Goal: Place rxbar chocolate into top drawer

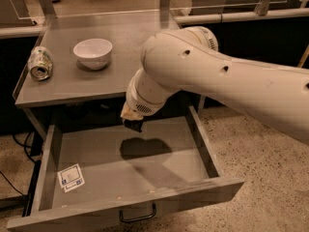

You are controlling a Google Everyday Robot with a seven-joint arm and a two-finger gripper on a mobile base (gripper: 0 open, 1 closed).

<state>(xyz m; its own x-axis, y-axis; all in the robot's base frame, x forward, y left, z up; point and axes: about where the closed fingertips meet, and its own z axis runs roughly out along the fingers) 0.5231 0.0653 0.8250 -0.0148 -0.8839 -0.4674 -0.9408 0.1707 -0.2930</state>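
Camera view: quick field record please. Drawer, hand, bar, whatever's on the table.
top drawer: pulled open, handle toward the camera
sticker: white, on the drawer floor, front left
hand: at the arm's tip, above the rear of the drawer, just below the table edge
rxbar chocolate: cannot be made out; none lying on the drawer floor
bowl: white, upright on the table
can: silver, on its side, left of the bowl
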